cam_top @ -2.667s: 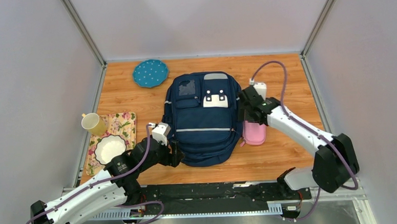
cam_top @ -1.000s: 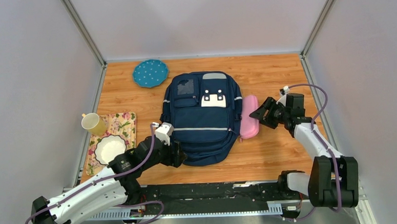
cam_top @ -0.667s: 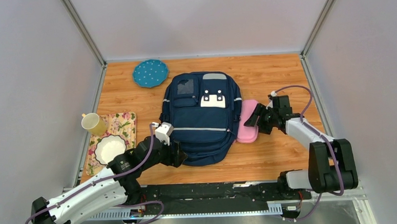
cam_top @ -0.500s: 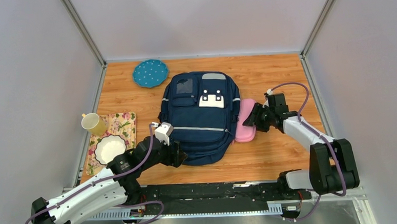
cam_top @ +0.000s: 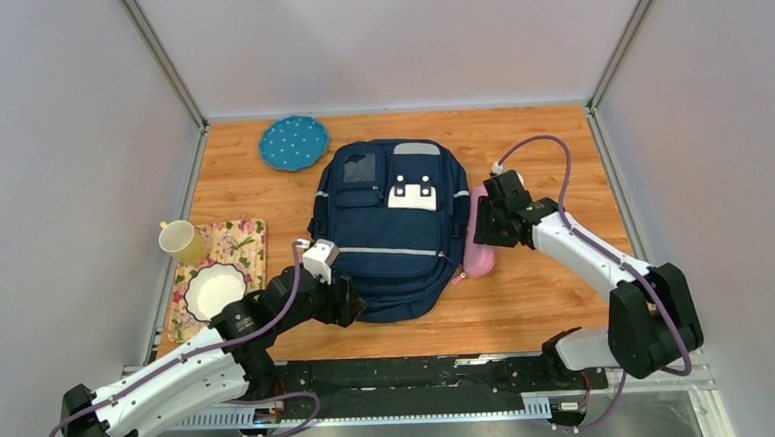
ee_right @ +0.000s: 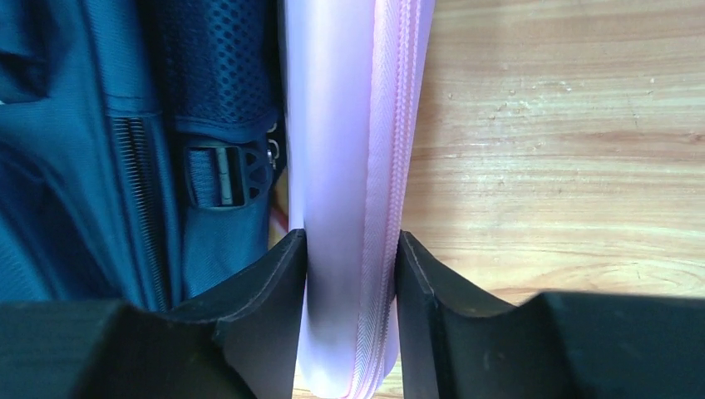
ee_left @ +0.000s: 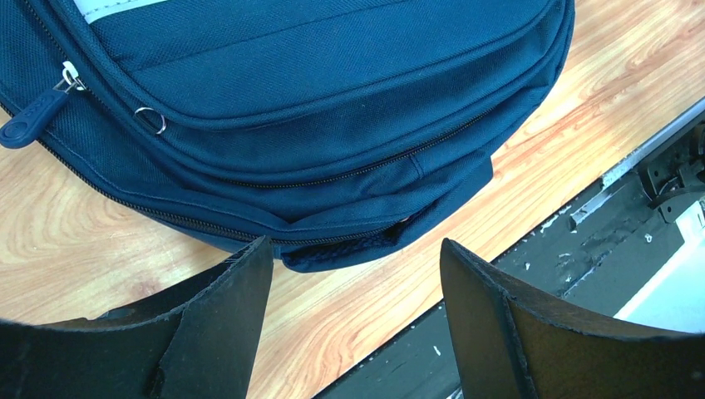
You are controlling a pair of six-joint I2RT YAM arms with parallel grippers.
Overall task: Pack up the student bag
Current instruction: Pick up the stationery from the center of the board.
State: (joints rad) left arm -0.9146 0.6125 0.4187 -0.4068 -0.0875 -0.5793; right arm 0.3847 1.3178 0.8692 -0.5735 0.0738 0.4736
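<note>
Crockery sits far left, away from the packing: yellow ceramic mug (cam_top: 179,239) at the far-left corner of a floral-print rectangular mat (cam_top: 240,241), white scalloped bowl (cam_top: 214,291) on the mat, teal dotted round plate (cam_top: 293,142) further back on the wood-grain tabletop (cam_top: 550,140).

Left gripper (ee_left: 353,266) hovers low at the near-left bottom corner of the large navy blue fabric backpack (cam_top: 394,228), jaws wide, nothing btwn them (prob. placed there to brace or lift the bag's base when needed). Backpack lies flat, front up, mid-table, top end away from the arms. Coarse woven cloth, piped seams, a rubbery zip pull and small metal ring on the front pocket, thin light-grey stripe, white square patch. The zip along the bottom edge looks open.

Tight against its right flank, next to the mesh side pocket and strap buckle, is the slim pink zip-up pencil case (ee_right: 349,150), smooth matte skin w/ woven zip tape down one side. It stands on edge, not flat, because the right gripper (ee_right: 351,249) pinches it across its thickness, both pads pressed to its faces. Jaws are narrow, holding the case. Judgement: it's gripped that way so it can go in like a thin blade. The compartment at the bottom edge looks open, but packing has barely begun.
</note>
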